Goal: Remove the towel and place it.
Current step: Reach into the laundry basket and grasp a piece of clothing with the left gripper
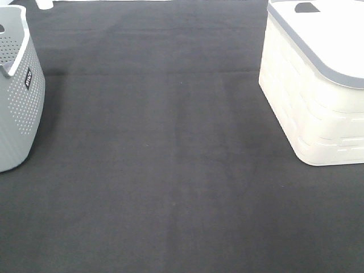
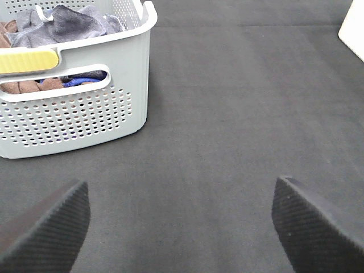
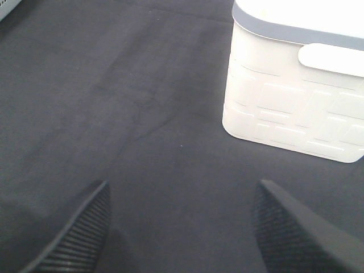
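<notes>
My left gripper (image 2: 181, 227) gapes wide and right gripper (image 3: 181, 224) is part open, and both hold nothing. The towel (image 2: 74, 23) lies heaped on top in the grey basket (image 2: 85, 116), which sits at nine o'clock in the high view. If I pinch too deep, I could drag the brown cloth (image 2: 28, 86) or blue cloth (image 2: 82, 81) along with it. Only my left wrist view shows the towel. The high view crops the basket's inside.

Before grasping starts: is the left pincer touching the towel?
Apart. Left wrist view: bare mat lies between the left pincer and the towel in its basket.
</notes>
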Robot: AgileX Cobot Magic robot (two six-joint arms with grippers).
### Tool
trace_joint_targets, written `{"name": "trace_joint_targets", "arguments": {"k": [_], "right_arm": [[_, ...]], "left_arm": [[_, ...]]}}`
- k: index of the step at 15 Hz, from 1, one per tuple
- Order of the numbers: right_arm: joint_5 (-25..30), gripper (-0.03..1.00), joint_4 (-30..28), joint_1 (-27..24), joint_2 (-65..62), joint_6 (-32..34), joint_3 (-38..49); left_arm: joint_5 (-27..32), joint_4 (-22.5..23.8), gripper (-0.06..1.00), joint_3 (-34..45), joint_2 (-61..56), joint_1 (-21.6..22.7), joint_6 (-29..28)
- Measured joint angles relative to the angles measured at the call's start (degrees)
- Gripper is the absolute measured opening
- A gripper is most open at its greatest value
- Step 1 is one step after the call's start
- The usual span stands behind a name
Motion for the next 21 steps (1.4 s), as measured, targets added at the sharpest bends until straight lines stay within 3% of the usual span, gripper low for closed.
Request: {"name": "trace_joint_targets", "arguments": {"k": [21], "right_arm": [[0.0,0.70,0.0,0.0,0.0,0.9,0.0]], "left_arm": [[0.0,0.1,0.81,0.0,0.0,0.0,0.6]]}}
